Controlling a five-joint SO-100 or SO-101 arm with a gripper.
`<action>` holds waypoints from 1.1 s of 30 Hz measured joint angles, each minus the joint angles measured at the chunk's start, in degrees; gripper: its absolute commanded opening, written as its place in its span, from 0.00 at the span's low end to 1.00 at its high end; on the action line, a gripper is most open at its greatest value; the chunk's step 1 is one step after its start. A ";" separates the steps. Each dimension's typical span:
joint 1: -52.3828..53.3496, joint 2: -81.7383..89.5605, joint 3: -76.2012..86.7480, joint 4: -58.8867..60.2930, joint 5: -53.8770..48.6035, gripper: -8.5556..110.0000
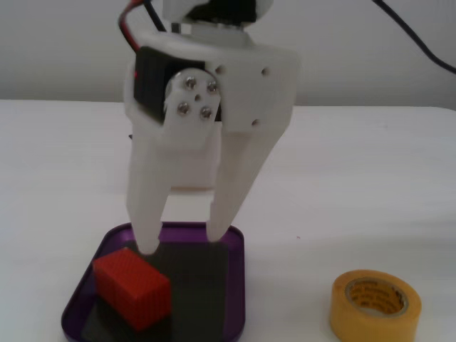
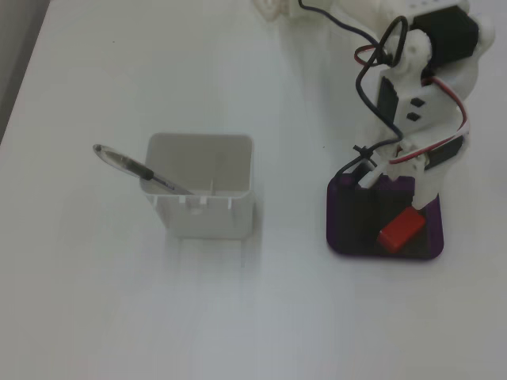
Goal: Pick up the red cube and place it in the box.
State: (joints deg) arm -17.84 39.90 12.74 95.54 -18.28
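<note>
The red cube (image 1: pixel 132 285) lies in the purple box (image 1: pixel 237 285), at its front left in a fixed view, resting slightly askew on the dark bottom. My white gripper (image 1: pixel 182 241) points straight down over the box, jaws open and empty. Its left fingertip (image 1: pixel 147 244) is just behind the cube's top edge; I cannot tell if it touches. In the other fixed view the cube (image 2: pixel 402 228) sits at the box's (image 2: pixel 336 237) lower right, just below the gripper (image 2: pixel 400 190).
A yellow tape roll (image 1: pixel 375 306) lies on the white table to the right of the box. A tall white container (image 2: pixel 202 194) with a pen (image 2: pixel 135 166) in it stands left of the box. The arm's cables (image 2: pixel 372 79) hang above the box.
</note>
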 measured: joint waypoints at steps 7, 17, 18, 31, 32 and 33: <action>-0.44 10.28 7.91 1.23 1.41 0.20; 2.02 39.02 38.50 1.23 2.02 0.20; 2.90 41.66 41.04 1.23 2.02 0.20; 11.78 73.74 73.39 -0.97 4.83 0.20; 11.69 76.11 75.94 -1.67 5.45 0.20; 11.25 78.49 78.66 -2.29 6.06 0.20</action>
State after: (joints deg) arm -6.59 118.39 91.41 93.25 -12.22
